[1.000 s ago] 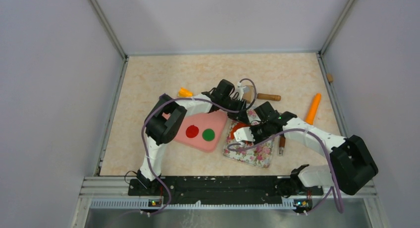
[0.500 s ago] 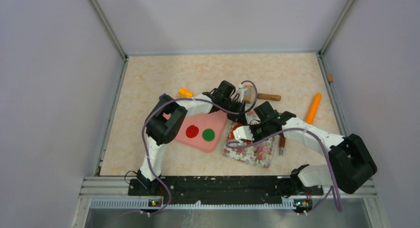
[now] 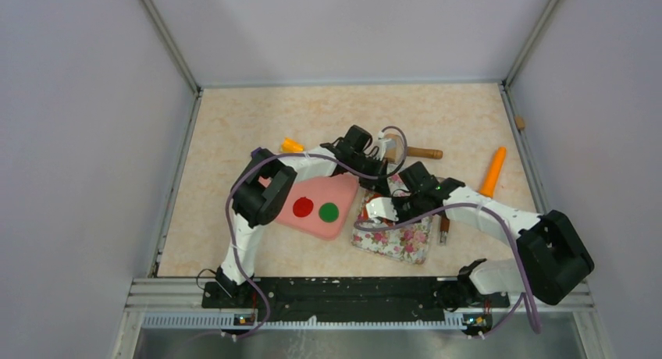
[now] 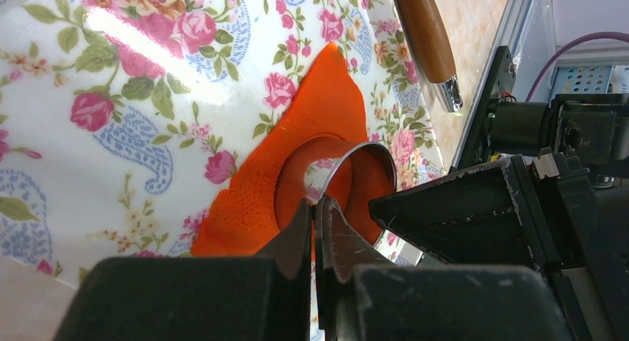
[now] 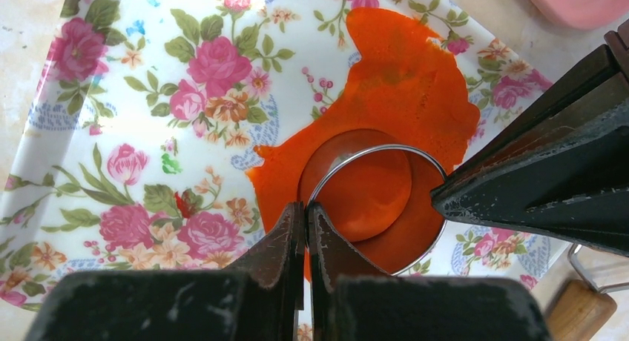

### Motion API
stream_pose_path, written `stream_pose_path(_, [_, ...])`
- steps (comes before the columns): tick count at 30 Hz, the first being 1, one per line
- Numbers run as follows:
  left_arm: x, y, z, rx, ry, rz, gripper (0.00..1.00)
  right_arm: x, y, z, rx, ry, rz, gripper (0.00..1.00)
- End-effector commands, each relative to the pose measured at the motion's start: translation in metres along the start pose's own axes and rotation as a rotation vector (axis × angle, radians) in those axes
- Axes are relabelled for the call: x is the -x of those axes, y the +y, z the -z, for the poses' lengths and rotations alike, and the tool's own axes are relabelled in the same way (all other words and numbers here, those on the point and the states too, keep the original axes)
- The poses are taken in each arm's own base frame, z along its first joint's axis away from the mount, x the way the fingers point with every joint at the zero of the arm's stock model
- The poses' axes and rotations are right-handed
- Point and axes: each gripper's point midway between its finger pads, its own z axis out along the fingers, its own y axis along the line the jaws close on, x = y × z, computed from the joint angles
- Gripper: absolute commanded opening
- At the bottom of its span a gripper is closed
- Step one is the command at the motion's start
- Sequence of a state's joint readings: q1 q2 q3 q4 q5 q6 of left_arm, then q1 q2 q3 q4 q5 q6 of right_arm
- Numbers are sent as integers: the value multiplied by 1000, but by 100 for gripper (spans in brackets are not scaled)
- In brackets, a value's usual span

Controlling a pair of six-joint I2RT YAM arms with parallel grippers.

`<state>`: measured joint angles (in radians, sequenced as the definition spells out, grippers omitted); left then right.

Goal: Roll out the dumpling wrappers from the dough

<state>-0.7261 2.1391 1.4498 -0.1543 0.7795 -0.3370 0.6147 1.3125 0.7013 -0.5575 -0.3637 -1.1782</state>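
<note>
Orange-red dough (image 5: 400, 81) is lying rolled flat on the floral tray (image 5: 148, 96), at the tray's corner nearest the pink board (image 3: 336, 189). The metal ring cutter (image 5: 371, 148) is sitting in the dough, with a round disc (image 5: 367, 193) showing inside it. I'm pinching the ring's thin wall from opposite sides: right gripper (image 5: 305, 207) pressed together on one part of the rim, left gripper (image 4: 314, 207) on the other. The red wrapper (image 3: 303, 207) and green wrapper (image 3: 329, 211) are waiting on the board beside the tray.

Risks: I'm gripping a thin, slick rim, so it could be slipping out, or tilting if one arm lifts first. The disc could be sticking in the ring and tearing the sheet.

From above, the arms are covering the ring and dough. I can't tell if the cut is going clean through. The left gripper is hiding part of the rim.
</note>
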Motion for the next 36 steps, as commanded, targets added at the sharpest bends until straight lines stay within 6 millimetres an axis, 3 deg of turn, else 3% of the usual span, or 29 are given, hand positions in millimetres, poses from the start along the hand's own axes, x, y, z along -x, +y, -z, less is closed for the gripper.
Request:
stream_pose_path(1, [-5,14,-18,33,19,-15,0,4,31,-23,120,-19,-82,0])
stream_pose_path(14, [-1,12,-25,-8,24,-19,0,9,31,-31,109,22,-201,0])
stream_pose_path(24, [-26,10,-13,6,74,5,0,-11,47,-17,147,81,16,0])
stream_pose_path(30, [-43,6,-5,7,104,30,0,-13,49,-9,177,86,29,0])
stream_pose_path(36, [-42,3,-1,12,98,26,0,-21,45,-3,201,87,17,0])
